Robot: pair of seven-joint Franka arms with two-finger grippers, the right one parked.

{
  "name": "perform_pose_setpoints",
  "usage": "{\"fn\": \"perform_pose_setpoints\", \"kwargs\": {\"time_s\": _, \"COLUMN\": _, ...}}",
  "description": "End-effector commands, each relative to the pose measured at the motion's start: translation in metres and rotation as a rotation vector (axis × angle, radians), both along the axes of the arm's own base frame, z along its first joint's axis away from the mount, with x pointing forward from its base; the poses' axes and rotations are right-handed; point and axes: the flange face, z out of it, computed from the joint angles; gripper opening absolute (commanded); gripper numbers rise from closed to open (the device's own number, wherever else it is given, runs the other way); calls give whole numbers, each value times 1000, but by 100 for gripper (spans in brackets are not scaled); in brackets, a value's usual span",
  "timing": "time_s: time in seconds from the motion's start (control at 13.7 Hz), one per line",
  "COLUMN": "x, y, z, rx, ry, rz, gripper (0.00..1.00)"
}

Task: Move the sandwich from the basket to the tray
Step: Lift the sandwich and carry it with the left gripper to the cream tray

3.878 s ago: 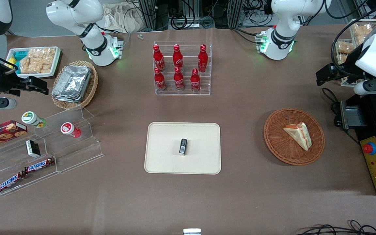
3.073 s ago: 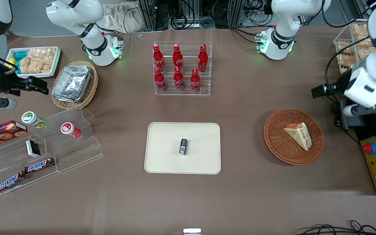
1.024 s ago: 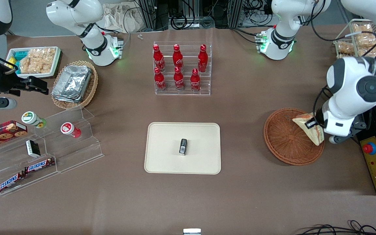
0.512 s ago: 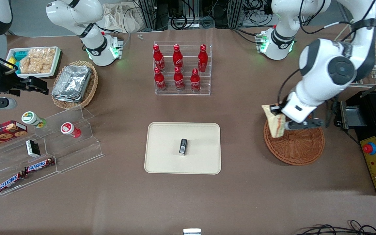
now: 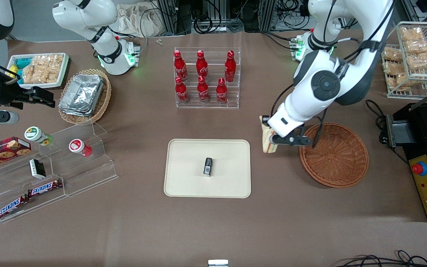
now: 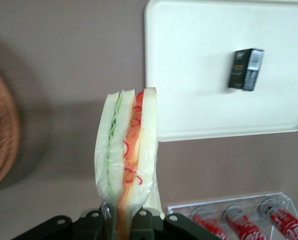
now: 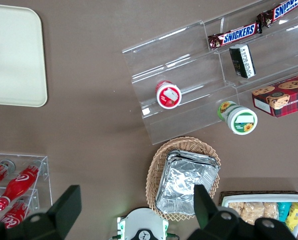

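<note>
- One sandwich (image 6: 126,150) is pinched between the gripper (image 6: 120,220) fingers (image 6: 140,220), hanging above the bench (image 5: 272,207) between basket (image 5: 334,155) and tray (image 5: 208,168).
- One small dark packet (image 5: 208,166) lies on the tray.
- Six red bottles (image 5: 202,76) stand in a clear rack.

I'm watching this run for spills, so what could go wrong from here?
The gripper pinches only one end of the wrapped sandwich, which hangs over bare table between basket and tray; it might slip out before reaching the tray. A small black packet already lies mid-tray, so the sandwich could land on it or knock it.
</note>
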Motion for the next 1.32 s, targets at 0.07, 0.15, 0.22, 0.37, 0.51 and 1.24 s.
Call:
{"fn": "perform_pose_setpoints", "kwargs": {"time_s": 0.07, "x": 57, "y": -43, "z": -47, "rx": -28, "ry": -13, "rz": -40, "gripper": 0}}
{"fn": "perform_pose_setpoints", "kwargs": {"time_s": 0.15, "x": 58, "y": -57, "z": -57, "rx": -27, "ry": -9, "rz": -52, "gripper": 0}}
{"fn": "perform_pose_setpoints", "kwargs": {"time_s": 0.22, "x": 55, "y": -67, "z": -70, "rx": -10, "ry": -4, "rz": -53, "gripper": 0}}
{"fn": "perform_pose_setpoints", "kwargs": {"time_s": 0.37, "x": 58, "y": -75, "z": -99, "rx": 15, "ry": -37, "rz": -47, "gripper": 0}}
{"fn": "perform_pose_setpoints", "kwargs": {"time_s": 0.51, "x": 56, "y": -96, "z": -117, "rx": 21, "ry": -68, "rz": -60, "gripper": 0}}
{"fn": "perform_pose_setpoints", "kwargs": {"time_s": 1.24, "x": 65, "y": -96, "z": -135, "rx": 71, "ry": -109, "rz": 71, "gripper": 100}}
